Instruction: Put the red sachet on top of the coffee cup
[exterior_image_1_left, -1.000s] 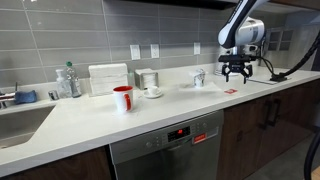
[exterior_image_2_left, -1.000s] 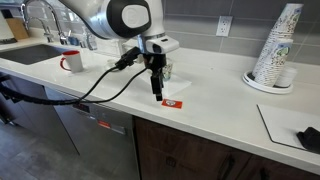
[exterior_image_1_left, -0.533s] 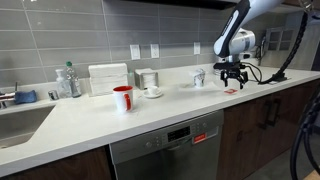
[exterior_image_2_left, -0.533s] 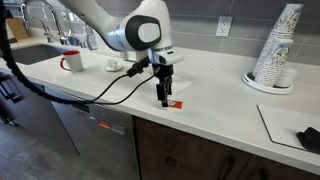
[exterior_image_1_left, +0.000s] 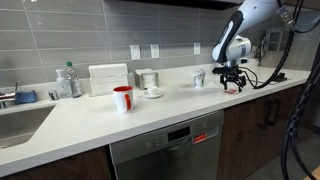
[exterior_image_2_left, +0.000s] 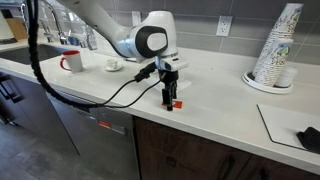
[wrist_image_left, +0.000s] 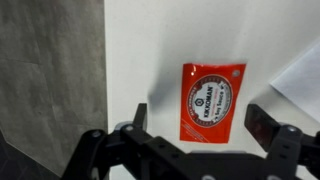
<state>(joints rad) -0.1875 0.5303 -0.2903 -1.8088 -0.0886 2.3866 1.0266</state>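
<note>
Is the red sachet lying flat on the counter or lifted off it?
Flat. In the wrist view the red sachet lies label up on the white counter, the open gripper straddling it.

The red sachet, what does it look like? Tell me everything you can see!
The red sachet is a small flat rectangular packet, shiny like plastic or foil, with a round white logo and small white print. It lies flat on the white counter, near the front edge. The open gripper hangs right over it, one finger on each side. The fingers do not squeeze it.
</note>
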